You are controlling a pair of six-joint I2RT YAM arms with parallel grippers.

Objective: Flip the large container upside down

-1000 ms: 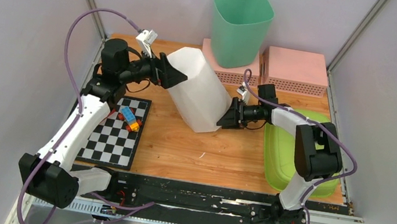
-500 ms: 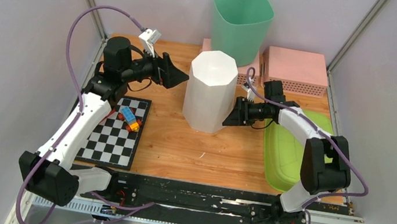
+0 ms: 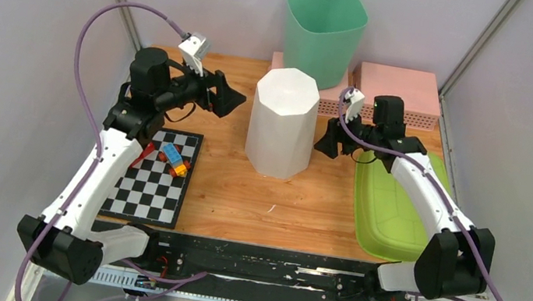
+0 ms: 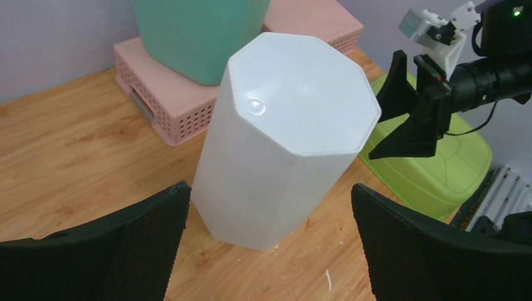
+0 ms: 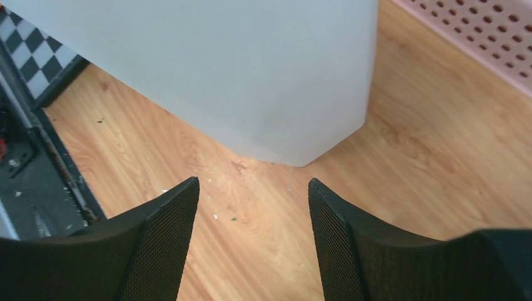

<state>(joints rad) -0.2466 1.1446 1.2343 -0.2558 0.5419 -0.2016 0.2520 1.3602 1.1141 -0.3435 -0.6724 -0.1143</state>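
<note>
The large white container stands on the wooden table with its closed octagonal base facing up. It also shows in the left wrist view and in the right wrist view. My left gripper is open and empty, a little to the container's left, apart from it. My right gripper is open and empty, just right of the container, apart from it. In the left wrist view the jaws stand wide on either side of the container's foot.
A green bin and pink perforated baskets stand behind the container. A lime green tray lies at the right. A checkerboard mat with toy bricks lies at the left.
The container went from tilted between both grippers to standing with its base up. Both grippers let go and drew back from it, the right arm rising.
</note>
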